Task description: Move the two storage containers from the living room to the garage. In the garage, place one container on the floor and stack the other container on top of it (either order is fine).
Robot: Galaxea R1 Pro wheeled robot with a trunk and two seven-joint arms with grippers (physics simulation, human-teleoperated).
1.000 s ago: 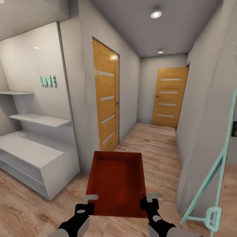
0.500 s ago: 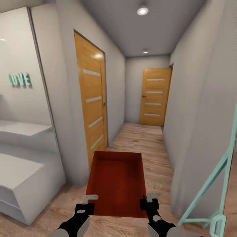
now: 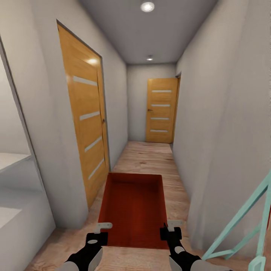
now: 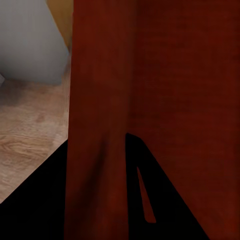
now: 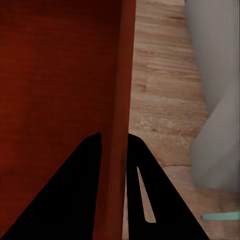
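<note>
One orange-red open-top storage container [image 3: 133, 209] hangs level in front of me, carried over pale wood-plank flooring in a hallway. My left gripper [image 3: 101, 230] is shut on its left wall near the close corner, and my right gripper [image 3: 169, 229] is shut on its right wall. In the left wrist view the container wall [image 4: 100, 125] runs between the dark fingers [image 4: 165, 200]. The right wrist view shows the container's wall [image 5: 120, 125] pinched between the fingers [image 5: 150, 195]. The box is empty inside.
A narrow corridor runs ahead. A wooden door with pale stripes [image 3: 88, 116] stands on the left wall and another door [image 3: 161, 111] closes the far end. A white shelf unit [image 3: 15, 188] is at the left, a teal frame [image 3: 244, 222] at the right.
The whole view has swung and advanced into the corridor: the shelf unit and LOVE sign slid off to the left, the doors came nearer. The container stays held the same way.
</note>
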